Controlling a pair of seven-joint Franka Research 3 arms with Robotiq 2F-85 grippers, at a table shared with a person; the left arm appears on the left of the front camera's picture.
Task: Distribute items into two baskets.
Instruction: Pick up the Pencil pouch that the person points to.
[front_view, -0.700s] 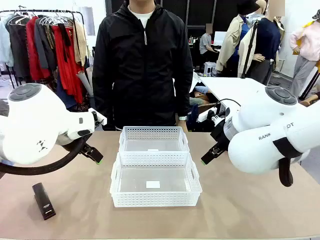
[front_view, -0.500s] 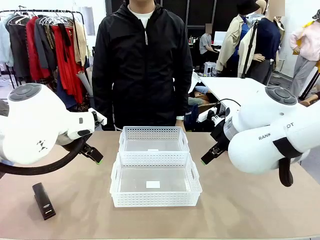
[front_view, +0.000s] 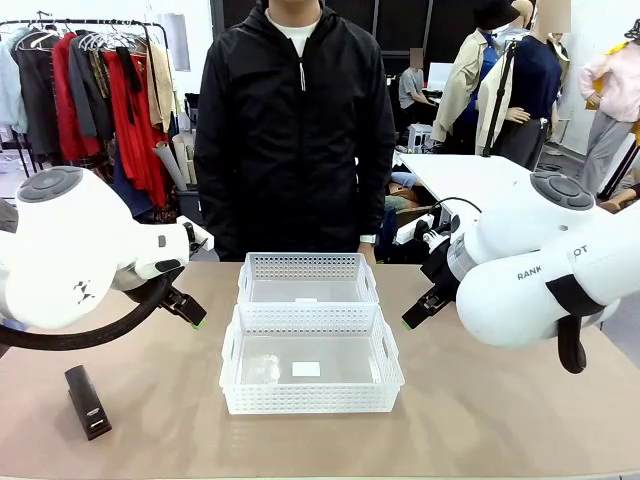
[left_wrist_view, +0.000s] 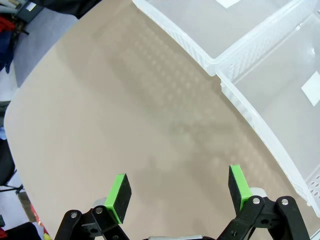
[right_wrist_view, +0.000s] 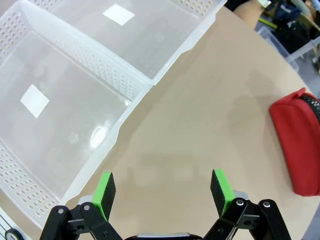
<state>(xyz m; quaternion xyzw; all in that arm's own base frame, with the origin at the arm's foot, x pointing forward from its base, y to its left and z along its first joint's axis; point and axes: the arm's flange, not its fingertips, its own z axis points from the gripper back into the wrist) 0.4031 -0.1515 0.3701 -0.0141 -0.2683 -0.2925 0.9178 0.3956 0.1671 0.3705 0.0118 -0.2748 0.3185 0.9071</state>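
Either side of the empty baskets (front_view: 311, 398) lie stapler (front_view: 87, 401) and red pouch (right_wrist_view: 299, 145), seemingly one apiece for the left claw (left_wrist_view: 178, 190) and right claw (right_wrist_view: 162, 187), both spread wide, empty.

Left arm (front_view: 75, 255) comes in from the left, bulky joint raised, wrist angled down and inward. Left gripper (left_wrist_view: 179, 189) hangs in the air, jaws spread wide, nothing between the green pads (left_wrist_view: 119, 192). Right arm (front_view: 545, 275) mirrors it from the right. Right gripper (right_wrist_view: 162, 189) is likewise spread wide and empty.
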